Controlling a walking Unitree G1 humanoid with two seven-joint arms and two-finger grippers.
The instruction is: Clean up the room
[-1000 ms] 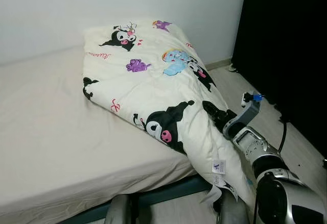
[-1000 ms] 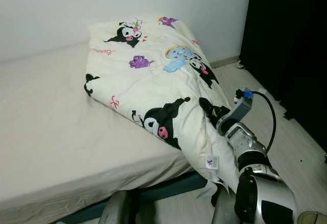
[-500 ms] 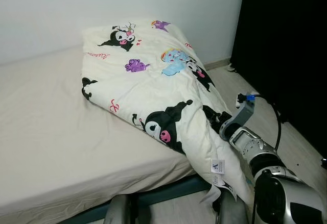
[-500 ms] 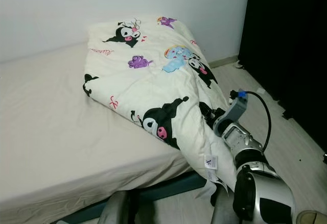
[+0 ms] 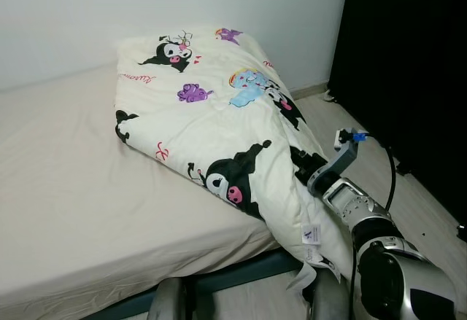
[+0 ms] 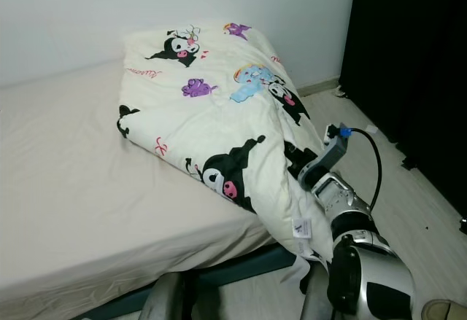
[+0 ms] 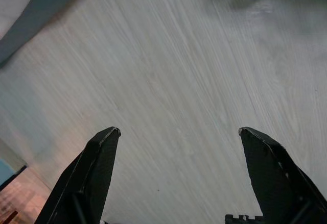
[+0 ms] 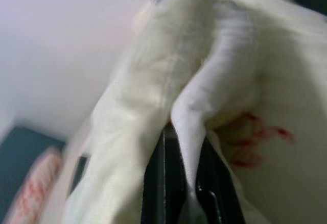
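We are tidying the bed, and the step in hand looks to be straightening the quilt (image 5: 219, 116): our right end effector (image 5: 307, 167) is pinching a fold of it, the two black fingers (image 8: 153, 183) pressed together on a ridge of cream cloth that stands up between them in the right wrist view. The quilt itself is lying bunched on the bed (image 5: 66, 189), most of it heaped beyond and to the left of the right end effector, with one corner spilling over the mattress edge and hanging toward the floor (image 5: 430, 211) just below the grip. A small white label (image 5: 312, 234) is dangling from that hanging corner.

Our left end effector (image 7: 176, 137) is hanging idle with its fingers spread wide, pointing down at pale wood-grain flooring.

The quilt is reading as soft, thick and padded, cream with black, pink, purple and blue cartoon figures printed across it; it is creasing in broad rounded folds rather than sharp ones. The sheet under it is a plain off-white, lightly wrinkled, over a dark teal bed base.

We judge that the next move is calling for a lift and a pull that carries the hanging corner back up onto the mattress, keeping the pinch firm, since such slack, puffy cloth could slide out of a narrow grip.
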